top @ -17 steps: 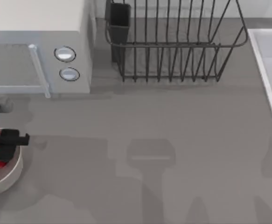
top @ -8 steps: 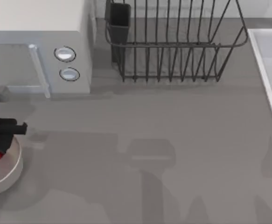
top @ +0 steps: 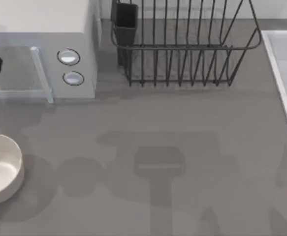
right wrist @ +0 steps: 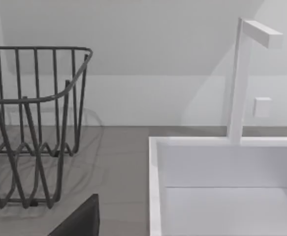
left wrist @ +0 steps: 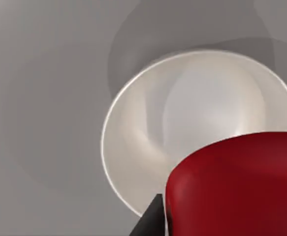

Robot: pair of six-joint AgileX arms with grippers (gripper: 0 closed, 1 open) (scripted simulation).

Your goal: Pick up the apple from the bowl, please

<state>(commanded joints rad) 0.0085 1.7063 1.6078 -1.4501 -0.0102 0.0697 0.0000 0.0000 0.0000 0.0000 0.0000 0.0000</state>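
White and hollow, the bowl [top: 0, 169] sits at the table's [top: 182, 128] left edge in the top view. From the left wrist, the red apple [left wrist: 237, 187] hangs clamped in the left gripper [left wrist: 155, 221] above the bowl [left wrist: 133, 147]. The right wrist view faces a wire rack [right wrist: 30, 123] beside a sink [right wrist: 155, 187]; I cannot tell that gripper's state.

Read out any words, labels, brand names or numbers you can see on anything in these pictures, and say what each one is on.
None: no readable text anywhere.
microwave: two round knobs, unmarked.
bowl: plain white.
apple: plain red.
dish rack: bare wire.
sink and faucet: plain white.
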